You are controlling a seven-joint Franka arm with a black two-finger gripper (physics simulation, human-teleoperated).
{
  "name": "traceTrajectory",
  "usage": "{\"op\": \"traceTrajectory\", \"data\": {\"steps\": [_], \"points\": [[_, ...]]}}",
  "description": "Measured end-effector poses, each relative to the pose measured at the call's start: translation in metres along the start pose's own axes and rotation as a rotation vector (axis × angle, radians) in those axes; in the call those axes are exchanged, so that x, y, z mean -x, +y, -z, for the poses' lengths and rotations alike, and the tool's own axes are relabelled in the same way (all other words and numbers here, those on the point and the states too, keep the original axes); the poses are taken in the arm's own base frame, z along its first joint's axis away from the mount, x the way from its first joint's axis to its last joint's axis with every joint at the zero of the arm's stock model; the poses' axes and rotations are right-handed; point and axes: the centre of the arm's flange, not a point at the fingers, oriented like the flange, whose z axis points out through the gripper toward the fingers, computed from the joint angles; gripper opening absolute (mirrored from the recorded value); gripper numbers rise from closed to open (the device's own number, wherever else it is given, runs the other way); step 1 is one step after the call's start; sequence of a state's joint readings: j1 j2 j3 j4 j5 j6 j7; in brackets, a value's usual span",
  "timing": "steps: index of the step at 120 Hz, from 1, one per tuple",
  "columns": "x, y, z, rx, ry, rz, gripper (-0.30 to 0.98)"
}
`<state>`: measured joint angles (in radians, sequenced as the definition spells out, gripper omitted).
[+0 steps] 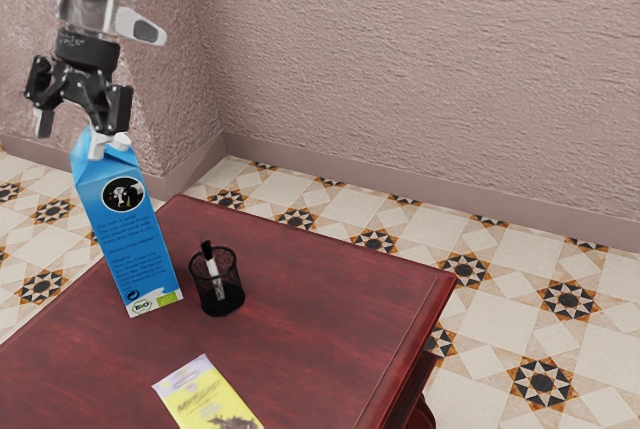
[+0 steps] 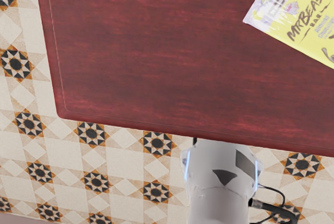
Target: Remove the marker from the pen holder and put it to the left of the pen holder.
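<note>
In the exterior view my gripper (image 1: pixel 85 121) hangs high at the upper left, its two fingers spread apart with nothing between them. Well below it and toward the exterior view's right, a black mesh pen holder (image 1: pixel 221 299) stands upright on the dark red table (image 1: pixel 330 294). A white marker (image 1: pixel 212 271) with a black end leans inside the holder, its black end sticking out above the rim.
A tall blue carton (image 1: pixel 131 239) stands beside the pen holder, on its exterior-view left, below my gripper. A yellow and lilac bar (image 1: pixel 210 396) lies near the exterior view's bottom; the wrist view has that bar (image 2: pixel 308 23) and the table's edge (image 2: pixel 156 130).
</note>
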<state>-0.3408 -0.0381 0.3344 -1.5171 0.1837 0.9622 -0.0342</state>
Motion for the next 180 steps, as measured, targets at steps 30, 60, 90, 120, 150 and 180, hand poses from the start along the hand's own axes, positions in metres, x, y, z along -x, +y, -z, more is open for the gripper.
{"op": "traceTrajectory", "data": {"steps": [30, 60, 90, 120, 150, 180], "points": [[-0.035, -0.004, 0.028, -0.01, 0.336, 0.027, 0.69], [-0.105, 0.208, -0.212, -0.591, -0.082, -0.555, 0.69], [-0.072, 0.295, -0.235, -0.742, 0.009, -0.859, 0.69], [-0.1, 0.332, -0.21, -0.777, 0.085, -0.923, 0.69], [-0.164, 0.292, -0.211, -0.776, 0.05, -0.921, 0.69], [-0.2, 0.234, -0.222, -0.787, -0.04, -0.9, 0.63]]}}
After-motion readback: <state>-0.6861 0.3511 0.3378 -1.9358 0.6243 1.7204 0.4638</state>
